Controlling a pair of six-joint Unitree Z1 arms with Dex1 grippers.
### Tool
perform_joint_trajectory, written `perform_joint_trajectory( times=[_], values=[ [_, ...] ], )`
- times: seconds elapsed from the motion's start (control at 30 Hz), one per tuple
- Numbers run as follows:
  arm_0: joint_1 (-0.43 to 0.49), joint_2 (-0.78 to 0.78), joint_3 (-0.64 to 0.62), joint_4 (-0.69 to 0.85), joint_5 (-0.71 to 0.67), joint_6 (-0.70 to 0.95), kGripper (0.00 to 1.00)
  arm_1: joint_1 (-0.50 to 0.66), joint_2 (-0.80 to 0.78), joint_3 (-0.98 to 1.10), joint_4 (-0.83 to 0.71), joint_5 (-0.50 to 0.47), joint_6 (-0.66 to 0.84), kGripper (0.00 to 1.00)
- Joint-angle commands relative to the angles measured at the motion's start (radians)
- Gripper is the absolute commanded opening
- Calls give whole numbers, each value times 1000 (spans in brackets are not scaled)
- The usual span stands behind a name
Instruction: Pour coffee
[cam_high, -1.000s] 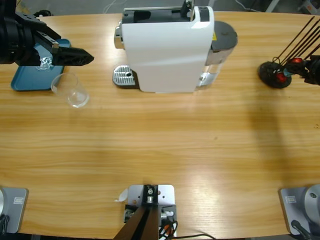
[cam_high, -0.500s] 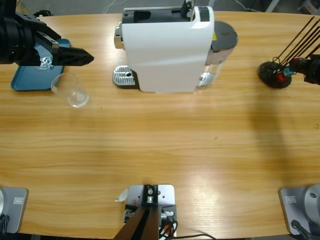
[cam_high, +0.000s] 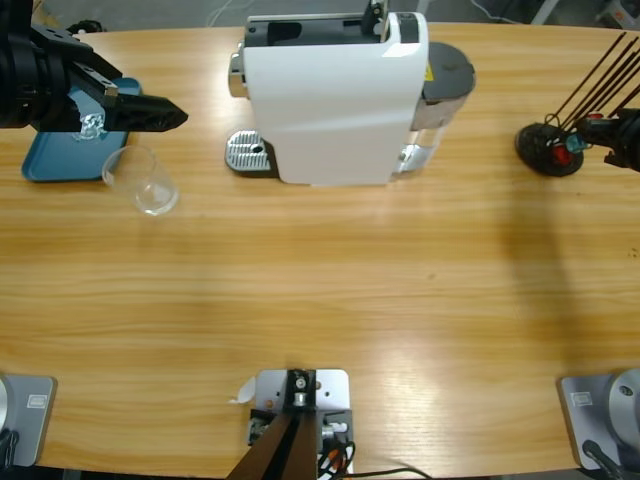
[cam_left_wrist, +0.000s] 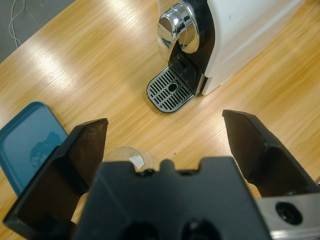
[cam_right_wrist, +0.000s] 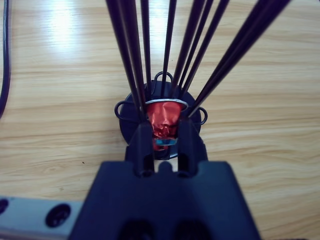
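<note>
- Looking for the coffee turns up none: the clear glass (cam_high: 143, 181) near the table's (cam_high: 320, 330) left end looks empty, and the drip grate (cam_left_wrist: 170, 93) under the coffee machine's (cam_high: 335, 95) spout is bare.
- The right gripper (cam_right_wrist: 163, 137) sits at the capsule rack (cam_high: 548, 150) by the table's right edge, its jaws drawn in close on either side of a red capsule (cam_right_wrist: 163, 120) at the rack's base; it appears to be clenched on that capsule, though how firmly is unclear.
- The left gripper (cam_left_wrist: 170, 145) hangs released, jaws wide apart, over the left end, above the glass and just beside a blue tray (cam_high: 45, 160) at the far left corner.
- Judged from this, the step in hand is fetching a capsule, an early stage well before any pouring.
- The next move likely calls for lifting the capsule clear of the thin black rods (cam_right_wrist: 175, 45) without snagging them, then carrying it to the machine; the glass would also need to go onto the grate.
- No brand or writing can be read; a small yellow label on the machine is too small to make out.
</note>
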Motion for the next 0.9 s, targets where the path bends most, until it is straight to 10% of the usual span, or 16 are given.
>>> perform_joint_trajectory(
  times=[0.03, 0.9],
  values=[
    [9, 34, 26, 12, 2, 6, 991, -11, 13, 23, -13, -13, 4, 0],
    [1, 41, 37, 10, -4, 4, 991, -18, -144, -97, 180, -49, -8, 0]
  ],
)
